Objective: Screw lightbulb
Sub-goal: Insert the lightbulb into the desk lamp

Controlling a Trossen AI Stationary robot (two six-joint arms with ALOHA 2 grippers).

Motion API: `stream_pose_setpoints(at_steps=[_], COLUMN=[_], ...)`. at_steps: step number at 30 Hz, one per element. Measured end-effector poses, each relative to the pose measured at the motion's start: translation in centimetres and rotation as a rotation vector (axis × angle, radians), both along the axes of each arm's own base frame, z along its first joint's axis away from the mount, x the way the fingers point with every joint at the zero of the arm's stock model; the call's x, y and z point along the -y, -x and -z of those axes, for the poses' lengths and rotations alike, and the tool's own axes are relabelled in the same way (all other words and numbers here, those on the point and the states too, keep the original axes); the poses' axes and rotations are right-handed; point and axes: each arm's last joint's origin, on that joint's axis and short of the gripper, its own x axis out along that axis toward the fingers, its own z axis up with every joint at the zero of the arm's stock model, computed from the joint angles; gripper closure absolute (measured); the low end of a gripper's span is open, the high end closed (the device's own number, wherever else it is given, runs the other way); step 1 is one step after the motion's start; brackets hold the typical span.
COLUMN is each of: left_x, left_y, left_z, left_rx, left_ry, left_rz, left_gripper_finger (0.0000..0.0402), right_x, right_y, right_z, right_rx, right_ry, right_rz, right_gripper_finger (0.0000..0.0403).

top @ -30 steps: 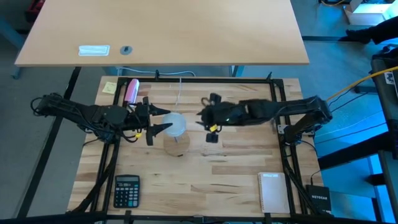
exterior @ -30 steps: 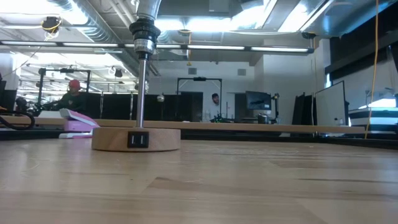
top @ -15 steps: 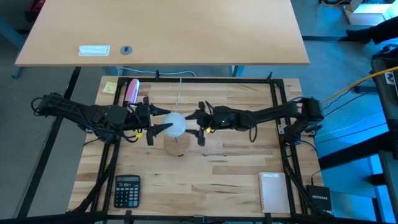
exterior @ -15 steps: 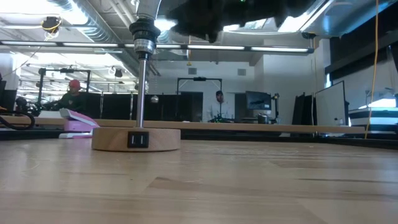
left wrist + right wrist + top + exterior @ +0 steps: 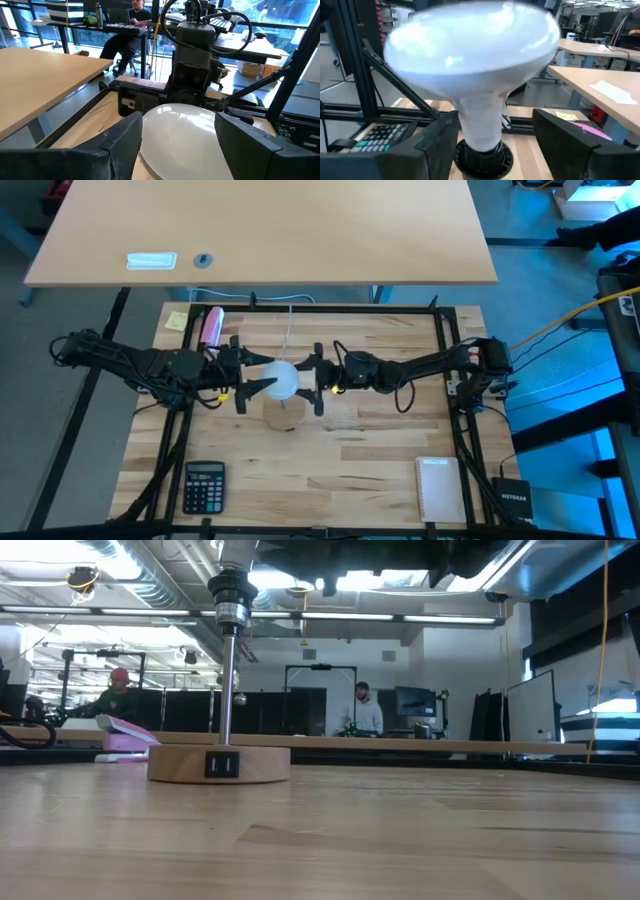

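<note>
Seated upright in a black ribbed socket (image 5: 481, 156), at frame centre in the high view: white frosted-globe lightbulb (image 5: 281, 378). Flanked by left gripper (image 5: 252, 386), jaws apart around the globe, and right gripper (image 5: 311, 378), jaws apart, contact indiscernible. "NETGEAR" on black box (image 5: 513, 500), lower right.

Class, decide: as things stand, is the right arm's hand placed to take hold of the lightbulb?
Probably yes: the right hand stands open around the lightbulb, nothing between them.
</note>
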Motion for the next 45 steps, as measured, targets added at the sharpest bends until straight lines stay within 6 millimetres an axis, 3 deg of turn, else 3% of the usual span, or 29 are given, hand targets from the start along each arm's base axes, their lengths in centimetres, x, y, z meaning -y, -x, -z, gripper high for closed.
stream_pose_setpoints(at_steps=[5, 10, 17, 24, 31, 34, 45], left_x=[0.0, 0.0, 0.0, 0.0, 0.0, 0.0, -0.2], left_y=[0.0, 0.0, 0.0, 0.0, 0.0, 0.0, 0.8], left_z=[0.0, 0.0, -0.1, 0.0, -0.2, -0.2, -0.6], left_rx=[0.001, 0.001, 0.005, 0.003, 0.017, 0.018, 0.036], left_ry=[0.000, 0.000, 0.000, -0.002, 0.001, 0.001, 0.000], left_rz=[0.000, 0.000, 0.001, 0.000, -0.005, -0.007, -0.003], left_gripper_finger=[0.0163, 0.0163, 0.0163, 0.0163, 0.0163, 0.0163, 0.0163], right_x=[0.0, -0.1, -0.2, -0.2, -0.2, -0.2, -0.2], right_y=[-0.3, -2.0, -2.8, -2.8, -2.8, -3.2, -4.4], right_z=[0.4, 1.3, 0.7, 0.7, 0.6, 0.1, -3.2], right_rx=[-0.008, -0.032, -0.020, -0.009, -0.004, -0.033, -0.234], right_ry=[0.000, 0.001, 0.008, 0.016, -0.022, -0.093, -0.090], right_rz=[-0.001, -0.018, -0.055, -0.049, -0.039, -0.031, 0.018], right_gripper_finger=[0.0162, 0.0164, 0.0167, 0.0250, 0.0255, 0.0255, 0.0255])
